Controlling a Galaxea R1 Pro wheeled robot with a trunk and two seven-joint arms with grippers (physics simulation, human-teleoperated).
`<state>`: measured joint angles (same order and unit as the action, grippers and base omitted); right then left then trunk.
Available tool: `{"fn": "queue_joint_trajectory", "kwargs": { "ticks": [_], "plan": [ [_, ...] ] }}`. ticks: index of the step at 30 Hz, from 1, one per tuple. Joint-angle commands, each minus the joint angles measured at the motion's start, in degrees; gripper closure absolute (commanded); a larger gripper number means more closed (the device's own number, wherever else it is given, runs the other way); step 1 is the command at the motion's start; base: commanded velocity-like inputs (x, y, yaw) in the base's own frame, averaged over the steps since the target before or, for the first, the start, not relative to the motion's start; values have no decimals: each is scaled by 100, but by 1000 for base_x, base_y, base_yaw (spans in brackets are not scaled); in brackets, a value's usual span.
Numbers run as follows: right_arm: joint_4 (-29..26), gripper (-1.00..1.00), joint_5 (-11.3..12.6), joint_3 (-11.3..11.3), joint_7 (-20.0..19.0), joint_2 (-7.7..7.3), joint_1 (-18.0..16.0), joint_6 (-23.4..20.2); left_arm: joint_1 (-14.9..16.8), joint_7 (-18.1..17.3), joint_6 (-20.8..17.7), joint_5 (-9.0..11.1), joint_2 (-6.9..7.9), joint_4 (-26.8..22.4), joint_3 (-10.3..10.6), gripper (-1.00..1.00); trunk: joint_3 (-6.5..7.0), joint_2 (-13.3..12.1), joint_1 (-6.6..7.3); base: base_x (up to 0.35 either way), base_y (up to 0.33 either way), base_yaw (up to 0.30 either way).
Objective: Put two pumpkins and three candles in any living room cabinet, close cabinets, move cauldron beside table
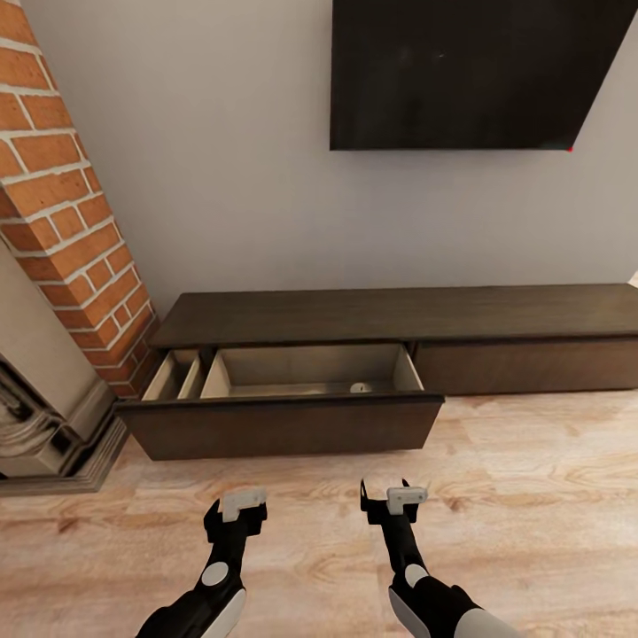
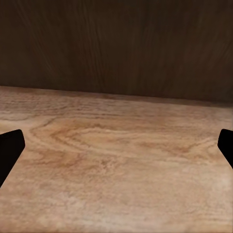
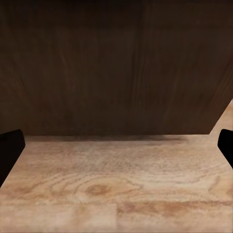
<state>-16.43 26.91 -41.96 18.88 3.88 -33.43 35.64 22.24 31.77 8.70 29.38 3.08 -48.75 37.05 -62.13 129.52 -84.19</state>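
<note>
Against the wall, under the dark TV [image 1: 478,71], the cabinet [image 1: 399,315] runs long-ways left to right across the head view, fronts facing the robot. Its left drawer [image 1: 283,424] is pulled right out toward the robot, so that still needs shutting. Down in the beige inside there's one small pale thing [image 1: 360,387] near the front wall, could be a candle but it's too small to call. No pumpkins or cauldron around, so I can't judge how much is stowed; I'd guess we're mid-task. Both arms hang low over the wood floor [image 1: 532,496], just short of the drawer front. Left gripper [image 2: 116,150] and right gripper [image 3: 116,150] both have fingers spread wide, holding nothing. Brick fireplace [image 1: 62,221] sits off to the left.
</note>
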Motion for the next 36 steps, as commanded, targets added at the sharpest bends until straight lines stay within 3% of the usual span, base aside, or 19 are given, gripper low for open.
{"fn": "queue_joint_trajectory", "kwargs": {
  "ticks": [1,12,26,36],
  "plan": [
    [3,-100,22,-49,46,-1,-4,13,8,37,43,59,8,-3,39,-100,-23,44,-22,0,0,0],
    [8,-100,33,-49,45,-1,-6,13,8,40,71,59,8,-75,29,-100,-220,485,-263,0,0,0],
    [8,-100,41,-49,34,6,-6,-37,-1,61,225,59,8,-132,22,-100,-220,485,-263,50,0,0],
    [17,-100,56,-1,-289,8,-6,-219,-1,84,228,59,8,-131,22,-100,-220,485,-263,50,0,0]
  ]
}}
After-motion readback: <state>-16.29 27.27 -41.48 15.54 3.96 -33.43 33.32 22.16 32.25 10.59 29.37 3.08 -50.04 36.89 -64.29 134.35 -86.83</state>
